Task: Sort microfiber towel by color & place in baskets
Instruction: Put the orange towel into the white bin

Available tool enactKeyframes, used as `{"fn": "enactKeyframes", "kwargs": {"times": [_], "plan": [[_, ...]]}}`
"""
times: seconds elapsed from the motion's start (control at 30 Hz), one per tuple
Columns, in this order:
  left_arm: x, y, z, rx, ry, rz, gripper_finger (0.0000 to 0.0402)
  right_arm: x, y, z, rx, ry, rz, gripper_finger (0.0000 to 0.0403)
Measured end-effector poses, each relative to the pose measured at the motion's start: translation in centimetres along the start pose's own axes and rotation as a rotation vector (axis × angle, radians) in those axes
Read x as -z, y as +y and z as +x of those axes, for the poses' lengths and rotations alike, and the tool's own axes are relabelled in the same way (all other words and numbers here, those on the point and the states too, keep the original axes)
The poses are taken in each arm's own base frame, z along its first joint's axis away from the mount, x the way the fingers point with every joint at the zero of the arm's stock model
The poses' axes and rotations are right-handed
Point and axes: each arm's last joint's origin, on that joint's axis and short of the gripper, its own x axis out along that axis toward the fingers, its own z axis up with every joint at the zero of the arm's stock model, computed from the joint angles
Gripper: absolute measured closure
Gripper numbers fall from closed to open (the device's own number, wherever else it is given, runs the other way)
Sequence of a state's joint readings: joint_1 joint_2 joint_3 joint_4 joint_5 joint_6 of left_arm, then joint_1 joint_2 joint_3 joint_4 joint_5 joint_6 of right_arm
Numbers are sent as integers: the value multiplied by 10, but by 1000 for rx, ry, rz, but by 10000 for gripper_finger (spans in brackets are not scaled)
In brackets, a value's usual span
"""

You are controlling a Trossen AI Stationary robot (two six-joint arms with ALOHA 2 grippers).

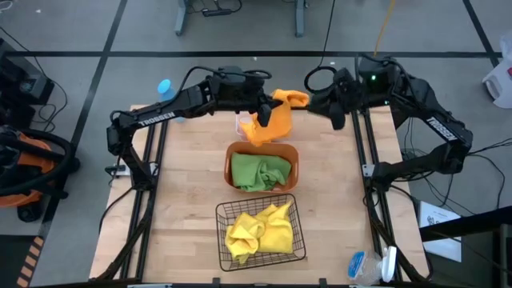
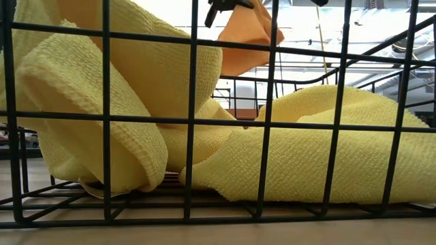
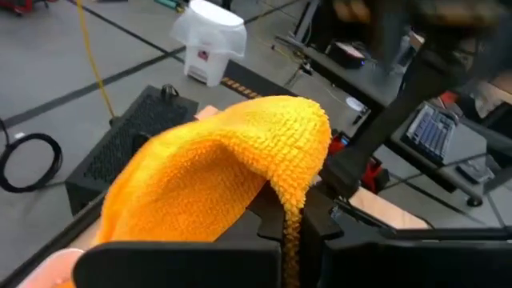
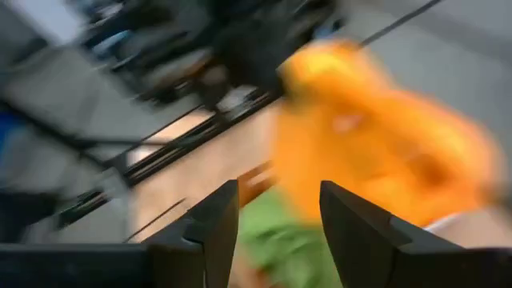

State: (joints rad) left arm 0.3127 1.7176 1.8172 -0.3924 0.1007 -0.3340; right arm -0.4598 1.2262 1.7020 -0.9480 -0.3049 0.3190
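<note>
My left claw (image 1: pixel 264 108) pinches the orange towel (image 1: pixel 274 120), which droops limp and light below it, over the white bin (image 1: pixel 241 124). It's soft and fuzzy, so a bunched fold grips best. My right claw (image 4: pixel 272 220), spread and empty, sits just beside.

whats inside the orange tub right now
Green towel fills the orange-brown tub; whether that bundle is one cloth or two, and anything beneath it, is covered. The left gripper holds an orange towel beyond its far rim.

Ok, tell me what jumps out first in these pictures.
An orange towel hangs lifted in the left gripper over the table's far middle, the open right gripper waiting beside it. Nearer, green towels fill the orange-brown tub, and yellow towels fill the black wire basket.
</note>
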Motion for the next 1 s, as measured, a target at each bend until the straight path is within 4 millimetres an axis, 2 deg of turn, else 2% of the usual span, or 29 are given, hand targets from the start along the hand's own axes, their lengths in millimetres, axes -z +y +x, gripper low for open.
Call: {"fn": "enactKeyframes", "kwargs": {"times": [0.1,0.2,0.37,0.47,0.6,0.73,0.9,1.0], "plan": [[1,-1,0,3,9,-20,396,-5,-6,1,127,-63,-107,228],[0,-1,0,24,4,-40,396,-12,-12,15,156,-77,-136,203],[1,-8,0,140,30,2,396,-15,-27,47,45,14,-92,146],[3,-13,1,157,34,55,396,-15,-33,61,-45,68,-69,129],[0,-14,1,138,-3,73,396,-10,-36,76,-163,160,-29,127],[-7,-12,0,128,-79,79,396,-3,-27,91,-167,215,-60,126],[-17,-14,-2,163,-176,117,396,-6,-25,106,-75,158,-150,132],[-18,-15,-2,173,-185,125,396,-10,-24,113,-82,110,-155,162]]}}
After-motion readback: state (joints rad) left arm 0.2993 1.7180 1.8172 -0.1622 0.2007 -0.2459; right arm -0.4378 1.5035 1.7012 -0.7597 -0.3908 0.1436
